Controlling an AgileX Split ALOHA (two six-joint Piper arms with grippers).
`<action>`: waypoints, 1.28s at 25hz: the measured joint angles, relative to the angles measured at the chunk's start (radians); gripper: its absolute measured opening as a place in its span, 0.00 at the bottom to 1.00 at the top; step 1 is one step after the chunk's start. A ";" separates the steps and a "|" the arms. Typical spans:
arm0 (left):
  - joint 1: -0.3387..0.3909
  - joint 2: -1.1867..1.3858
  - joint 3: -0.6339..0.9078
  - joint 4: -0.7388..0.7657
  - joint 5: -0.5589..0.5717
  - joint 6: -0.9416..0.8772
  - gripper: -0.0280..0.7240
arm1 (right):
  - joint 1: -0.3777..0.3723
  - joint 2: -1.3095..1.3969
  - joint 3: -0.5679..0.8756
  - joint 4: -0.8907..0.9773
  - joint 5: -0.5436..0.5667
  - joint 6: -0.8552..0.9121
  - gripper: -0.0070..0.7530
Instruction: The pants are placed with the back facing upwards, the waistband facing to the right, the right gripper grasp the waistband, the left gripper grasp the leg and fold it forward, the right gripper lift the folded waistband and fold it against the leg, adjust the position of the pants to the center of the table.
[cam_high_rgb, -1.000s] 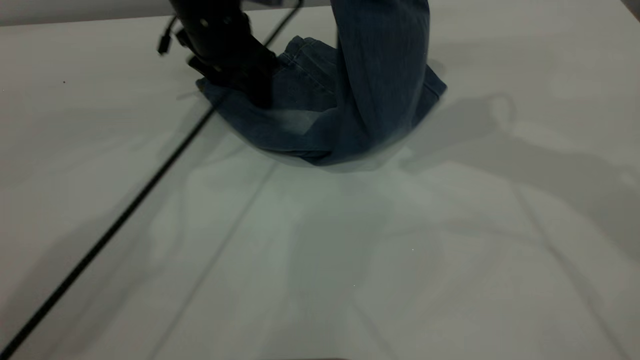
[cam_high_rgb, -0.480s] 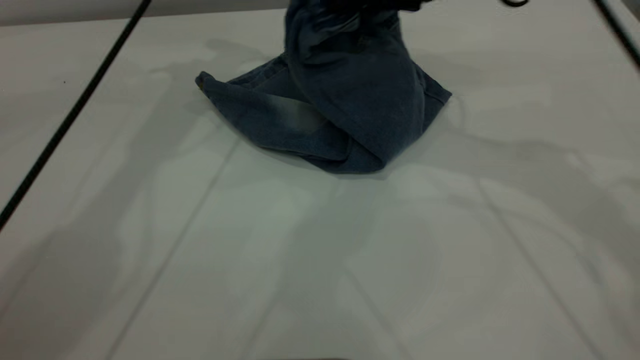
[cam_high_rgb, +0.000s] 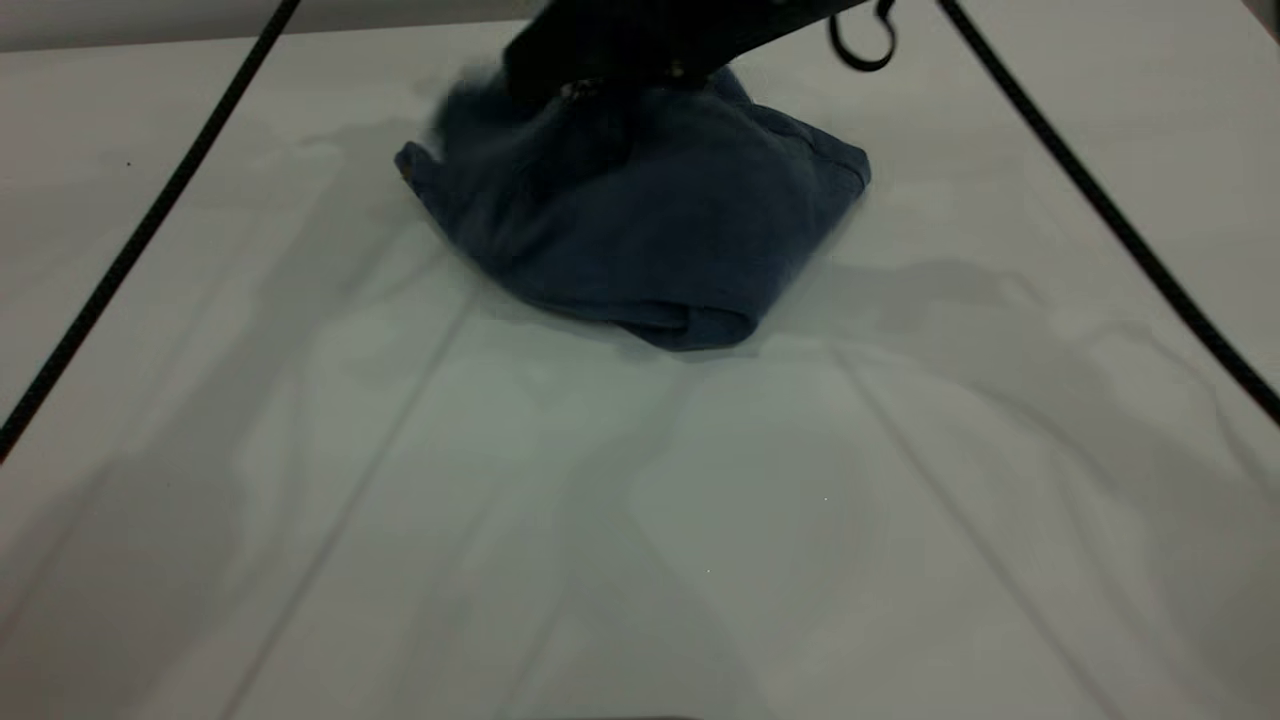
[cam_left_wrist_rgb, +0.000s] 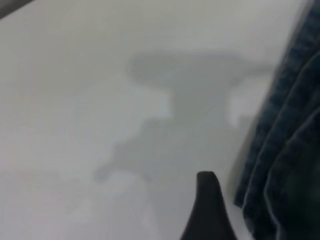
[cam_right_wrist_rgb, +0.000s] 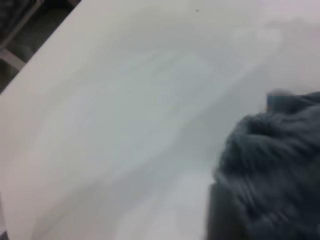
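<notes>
Partly blurred, the pants (cam_high_rgb: 650, 220) hide the right gripper's (cam_high_rgb: 590, 80) jaws

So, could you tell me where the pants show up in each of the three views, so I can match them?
Exterior view: the pants lie folded at the far middle of the table, under the right gripper.
Left wrist view: only a strip of denim along one edge, beside a black fingertip.
Right wrist view: a bunched heap in one corner.
Shared landmark: the white table.
</notes>
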 joint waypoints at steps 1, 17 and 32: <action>0.000 0.000 -0.001 -0.001 0.005 0.004 0.70 | 0.000 0.005 -0.005 0.001 -0.003 0.023 0.60; -0.139 0.032 -0.003 -0.077 0.266 0.497 0.70 | -0.257 -0.139 -0.010 -0.563 -0.115 0.600 0.79; -0.219 0.268 -0.018 -0.052 0.116 0.655 0.70 | -0.326 -0.226 -0.010 -0.660 -0.021 0.691 0.78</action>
